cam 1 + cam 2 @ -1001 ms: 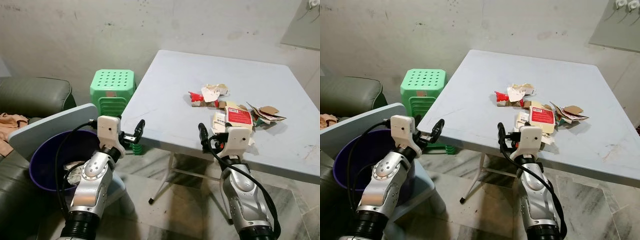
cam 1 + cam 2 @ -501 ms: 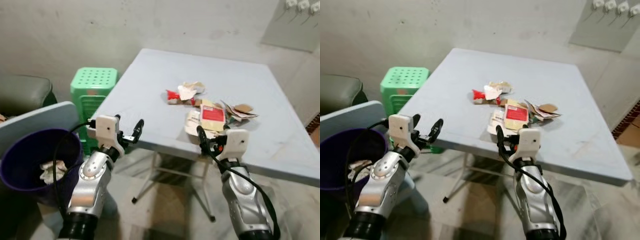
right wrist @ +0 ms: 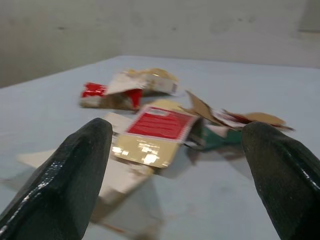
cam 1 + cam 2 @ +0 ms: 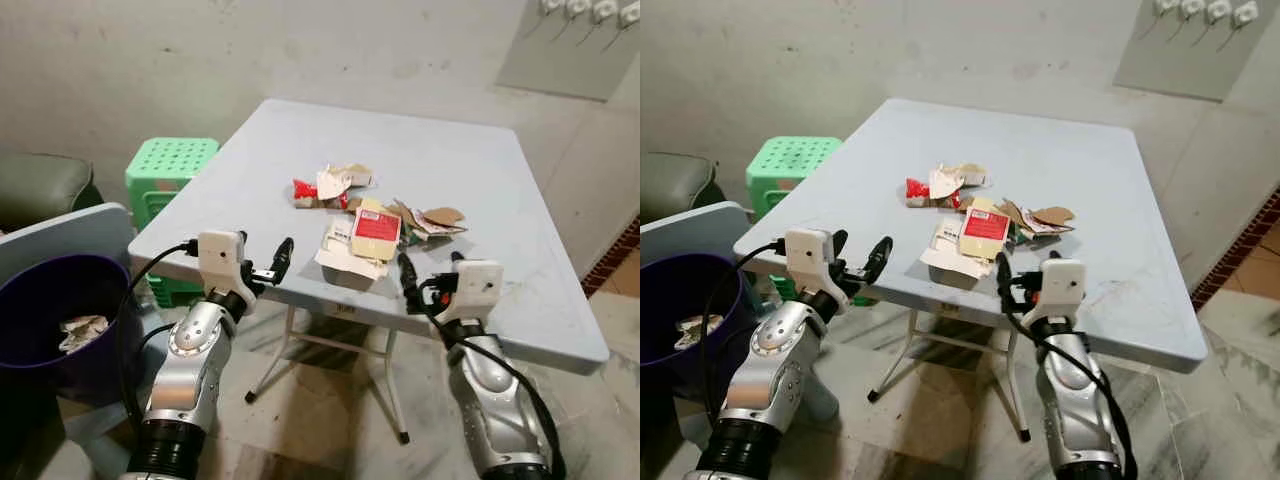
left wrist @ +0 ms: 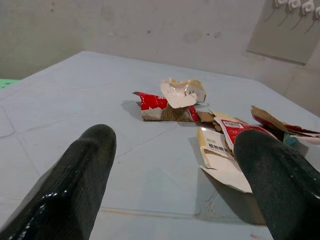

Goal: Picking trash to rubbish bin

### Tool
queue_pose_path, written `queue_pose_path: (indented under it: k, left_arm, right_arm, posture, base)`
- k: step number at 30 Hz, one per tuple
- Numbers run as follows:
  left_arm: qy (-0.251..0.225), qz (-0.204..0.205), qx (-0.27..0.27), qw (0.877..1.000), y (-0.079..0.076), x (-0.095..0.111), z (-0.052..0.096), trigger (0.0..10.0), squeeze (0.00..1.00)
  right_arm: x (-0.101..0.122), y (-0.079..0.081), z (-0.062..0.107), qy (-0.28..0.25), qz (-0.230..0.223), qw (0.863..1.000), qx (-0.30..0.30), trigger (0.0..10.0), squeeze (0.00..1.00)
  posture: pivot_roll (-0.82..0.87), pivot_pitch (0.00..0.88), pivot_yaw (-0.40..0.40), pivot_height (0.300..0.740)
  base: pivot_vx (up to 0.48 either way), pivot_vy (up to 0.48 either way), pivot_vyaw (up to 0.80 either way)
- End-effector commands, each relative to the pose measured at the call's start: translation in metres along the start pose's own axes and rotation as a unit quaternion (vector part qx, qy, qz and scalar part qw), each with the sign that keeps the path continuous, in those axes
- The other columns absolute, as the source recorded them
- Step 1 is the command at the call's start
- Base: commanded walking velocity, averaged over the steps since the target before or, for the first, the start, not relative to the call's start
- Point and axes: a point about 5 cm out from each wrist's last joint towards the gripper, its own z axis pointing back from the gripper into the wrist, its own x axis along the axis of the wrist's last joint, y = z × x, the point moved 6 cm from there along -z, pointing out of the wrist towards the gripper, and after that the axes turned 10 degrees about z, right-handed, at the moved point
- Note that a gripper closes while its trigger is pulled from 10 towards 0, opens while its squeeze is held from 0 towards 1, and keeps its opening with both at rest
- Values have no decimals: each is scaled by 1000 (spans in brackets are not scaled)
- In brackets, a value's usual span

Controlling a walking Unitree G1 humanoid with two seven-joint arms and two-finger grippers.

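Trash (image 4: pixel 370 215) lies in a loose heap on the pale blue table (image 4: pixel 480 170), toward the table's near half: a torn red-and-white wrapper (image 4: pixel 325 187) farthest from the robot, a flattened carton with a red label (image 4: pixel 376 224) lying on white card (image 4: pixel 345 255) that reaches almost to the table's near edge, and brown cardboard scraps (image 4: pixel 435 218) just beside the carton; the rest of the tabletop is bare and scuffed; the table stands on thin metal legs over a tiled floor (image 4: pixel 330 410), its far edge close to a stained concrete wall (image 4: pixel 200 60); to the table's left are a green plastic stool (image 4: pixel 165 172) against the wall and, nearer the robot, a purple rubbish bin (image 4: pixel 60 310) holding crumpled paper, with a dark sofa (image 4: pixel 40 185) behind it; floor lies open to the table's right; the left gripper (image 4: pixel 272 263) hangs at the table's near edge, left of the heap, fingers apart and holding nothing; the right gripper (image 4: pixel 430 280) hangs at the same edge just to the right of the white card, fingers likewise spread and bare, the carton straight ahead between them.
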Motion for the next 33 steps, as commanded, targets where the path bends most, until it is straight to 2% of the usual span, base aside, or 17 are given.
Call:
queue_pose_path:
  k: [1, 7, 8, 11, 14, 16, 32, 33]
  left_arm:
    - [2, -3, -14, 1000, -4, 2, -1, 10000, 0]
    - [7, -25, -35, 999, -12, 0, -1, 10000, 0]
    - [3, -26, -52, 998, -19, 1, 0, 10000, 0]
    - [-7, -18, -68, 997, -25, 3, 0, 10000, 0]
    - [11, -35, -70, 997, -24, -2, 0, 10000, 0]
    - [12, -32, -68, 997, -24, -3, -1, 10000, 0]
    - [11, -24, -70, 997, -23, -2, 0, 10000, 0]
    - [0, -21, -60, 998, -21, 1, 0, 10000, 0]
  right_arm:
    - [4, -3, 0, -4, 1, 1000, -2, 10000, 0]
    - [3, -4, 1, -3, 3, 1000, -4, 10000, 0]
    - [3, -4, 1, -3, 3, 1000, -4, 10000, 0]
    - [4, -5, 1, -4, 3, 1000, -5, 10000, 0]
    - [4, -5, 2, -4, 3, 1000, -6, 10000, 0]
    - [4, -5, 2, -4, 3, 1000, -7, 10000, 0]
    - [3, -4, 3, -1, 5, 1000, -7, 10000, 0]
    - [3, -4, 3, -1, 5, 1000, -6, 10000, 0]
  posture:
    - [64, 4, -39, 715]
    - [58, 3, -37, 715]
    - [56, 4, -36, 715]
    - [53, 4, -33, 715]
    - [47, 7, -32, 715]
    - [46, 7, -31, 715]
    - [50, 19, -33, 715]
    - [50, 19, -33, 715]
  base:
    - [0, 0, 0]
    - [0, 0, 0]
    - [0, 0, 0]
    - [0, 0, 0]
    - [0, 0, 0]
    - [0, 0, 0]
    - [0, -418, 0]
    - [0, 0, 0]
